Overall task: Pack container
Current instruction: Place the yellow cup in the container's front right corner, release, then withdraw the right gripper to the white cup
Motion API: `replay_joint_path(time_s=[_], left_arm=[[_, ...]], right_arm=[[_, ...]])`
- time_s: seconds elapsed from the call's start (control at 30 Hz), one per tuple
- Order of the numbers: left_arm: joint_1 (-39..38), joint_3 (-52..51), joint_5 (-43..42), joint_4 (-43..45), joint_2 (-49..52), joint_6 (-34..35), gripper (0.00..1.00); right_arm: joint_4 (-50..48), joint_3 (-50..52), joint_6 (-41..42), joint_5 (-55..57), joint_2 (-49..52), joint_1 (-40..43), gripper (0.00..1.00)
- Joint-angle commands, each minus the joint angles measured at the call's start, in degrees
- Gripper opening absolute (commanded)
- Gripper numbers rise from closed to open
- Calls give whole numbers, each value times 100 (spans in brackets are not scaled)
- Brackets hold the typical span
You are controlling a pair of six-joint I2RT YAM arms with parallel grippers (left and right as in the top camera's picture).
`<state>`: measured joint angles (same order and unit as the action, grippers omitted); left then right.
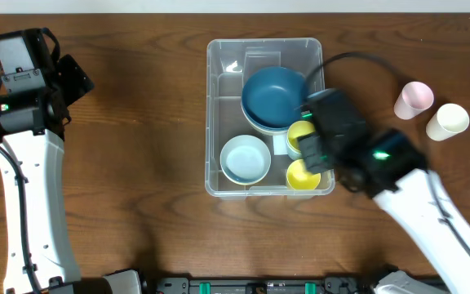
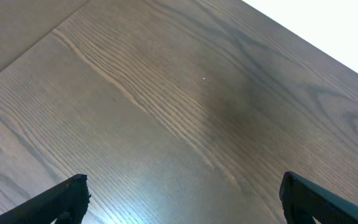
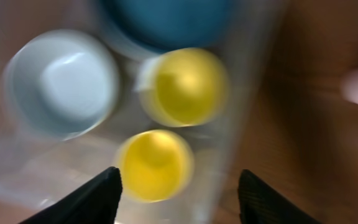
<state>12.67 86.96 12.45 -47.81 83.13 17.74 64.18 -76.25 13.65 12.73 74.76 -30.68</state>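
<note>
— We have a brown wooden table (image 1: pixel 137 122) under us. From overhead, where is the container (image 1: pixel 213 122)?

— It sits mid-table, clear and rectangular. Inside it we count a dark blue bowl (image 1: pixel 273 94) at the far side and a light blue bowl (image 1: pixel 245 158) at the near left. Two cups stand along its right wall, the far yellow cup (image 1: pixel 300 131) and the near yellow cup (image 1: pixel 303 175). A pink cup (image 1: pixel 414 99) and a cream cup (image 1: pixel 448 121) stand outside, well to the container's right. The right gripper (image 1: pixel 304 149) hangs over the yellow pair, and the left gripper (image 1: pixel 76 77) sits well to the container's left.

— And the left wrist view?

— Only bare wood. Its fingers (image 2: pixel 61 202) sit at the two bottom corners, spread wide, with nothing between them.

— The right wrist view?

— It's blurred, but we see its fingers (image 3: pixel 95 199) parted wider than the near yellow cup below them and touching nothing. That claw is open too.

— How should we handle this step?

— We judge that this cup is being left in the container. We'd stay at this height, where the fingers clear the rim, since the right wall is below them. From there we'd swing out toward the pink cup.

— Any writing?

— A pale patch (image 1: pixel 281 144) shows on the container's base between the far yellow cup and the bowls. We can read no lettering or brand anywhere.
</note>
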Motion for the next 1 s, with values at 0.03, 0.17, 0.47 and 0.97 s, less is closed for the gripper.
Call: replay_joint_path(time_s=[0.03,0.17,0.47,0.97], left_arm=[[24,103,90,-15,-42,-55,98],[24,103,92,-15,-42,-55,98],[24,103,90,-15,-42,-55,98],[24,103,90,-15,-42,-55,98]], right_arm=[[-28,-70,358,721,-605,1071,70],[48,-68,256,717,-774,2350,75],[-584,-68,-249,-127,-229,4527,79],[-2417,-68,-1661,-573,1694,5246,99]])
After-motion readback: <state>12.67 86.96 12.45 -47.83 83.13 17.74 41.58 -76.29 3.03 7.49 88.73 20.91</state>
